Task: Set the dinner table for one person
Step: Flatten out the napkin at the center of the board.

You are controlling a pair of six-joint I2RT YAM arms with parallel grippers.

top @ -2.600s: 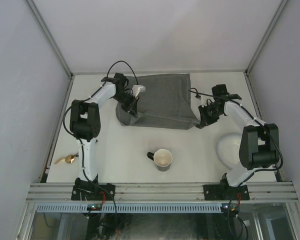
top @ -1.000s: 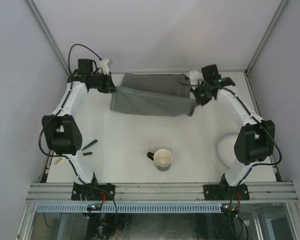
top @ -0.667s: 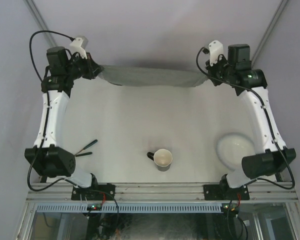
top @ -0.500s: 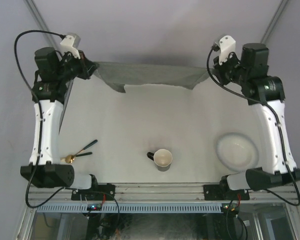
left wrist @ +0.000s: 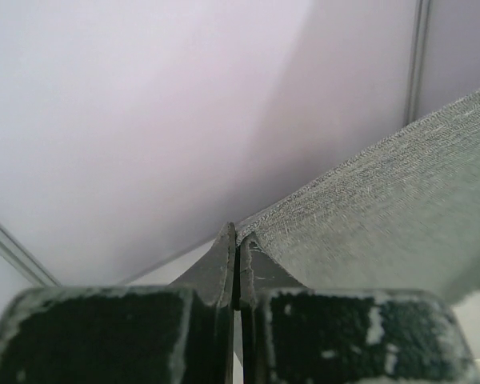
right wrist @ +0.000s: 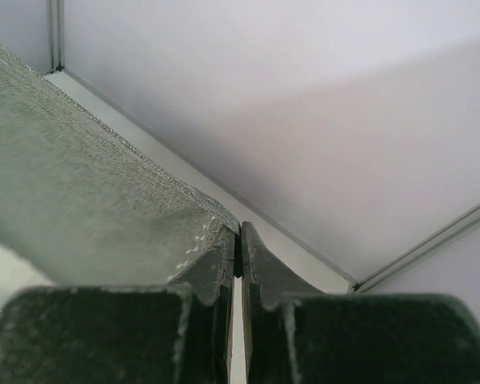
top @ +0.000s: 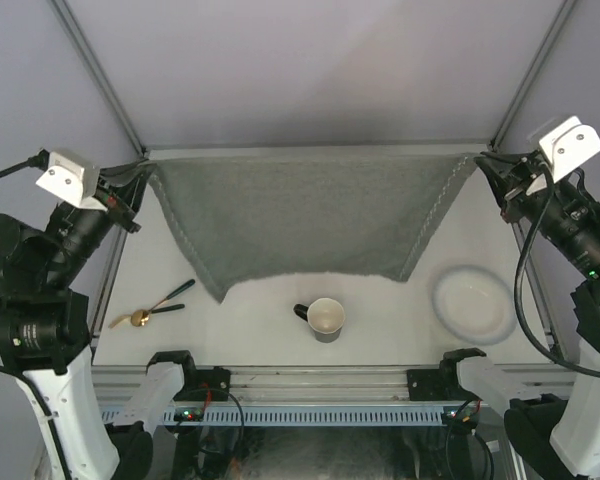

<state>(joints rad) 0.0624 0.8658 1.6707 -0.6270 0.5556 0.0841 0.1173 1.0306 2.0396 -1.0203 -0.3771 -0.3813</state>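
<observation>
Held up in the air and stretched wide: a square grey stitched cloth mat (top: 300, 225). One upper corner pinched in the left pincer (left wrist: 238, 240), the other in the right pincer (right wrist: 238, 236) (in both wrist views, jaws pressed together on the fabric edge). Below it, the large flat off-white surface (top: 260, 320), the dinner table of the task, lying between thin rails under everything. Cannot tell whether the lower hem touches it.

Most likely the step of spreading the mat. To do it well:
- Lower both arms at equal speed.
- Hold the upper edge taut and level.
- Let the loose hem land first, then lay the rest down flat, without folds.
- Mind the mug just beside the hem, so as not to drag or tip it.
- Let go only once the cloth lies flat.

Containers:
- A black mug with pale inside (top: 325, 318), upright near the front middle, seemingly empty.
- A white round shallow bowl (top: 472, 303) at the right, nothing visible inside.

At the left, a gold-coloured spoon with dark handle (top: 150, 308), lying on the bare surface, in no container.
</observation>
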